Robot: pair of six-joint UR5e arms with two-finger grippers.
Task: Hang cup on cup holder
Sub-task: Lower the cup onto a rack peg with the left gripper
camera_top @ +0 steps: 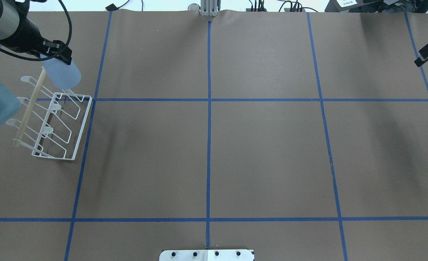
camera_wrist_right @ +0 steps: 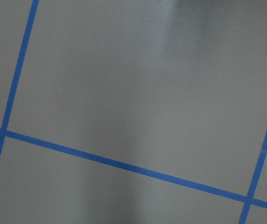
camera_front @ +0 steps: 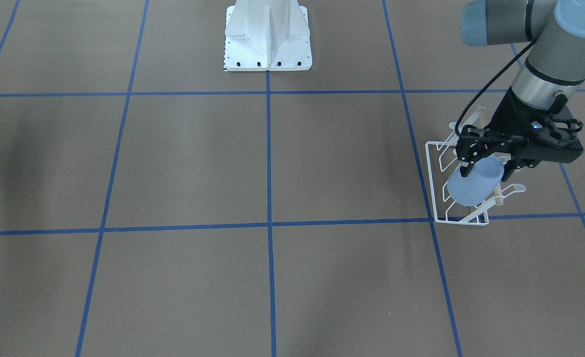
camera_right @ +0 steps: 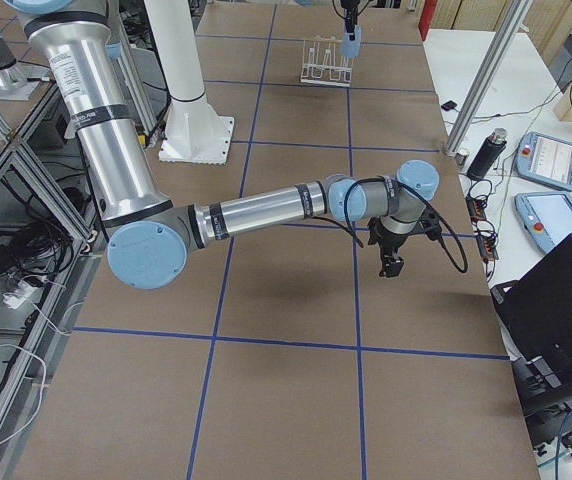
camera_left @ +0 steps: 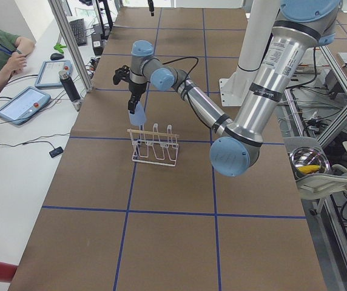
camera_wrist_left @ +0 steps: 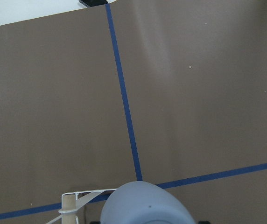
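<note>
As left fingers (camera_front: 464, 167) grip, cup (camera_front: 471, 189) (matte) tapers.

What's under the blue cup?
The end of the white wire cup holder sits below the cup, which the left gripper holds in its jaws. Whether a prong is already inside the cup is hidden by the cup itself.

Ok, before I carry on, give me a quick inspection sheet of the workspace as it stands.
Surface: brown table cover with a blue tape grid.
Job's things: cup held over the cup holder, at its end away from the robot; contact with a prong cannot be told.
Clutter: nothing seen.
Hands: left hand shut on the cup; right hand over bare cover, open.
Cables: black cable runs along the left wrist.
Surroundings: seated operator and tablets across from the robot.
</note>
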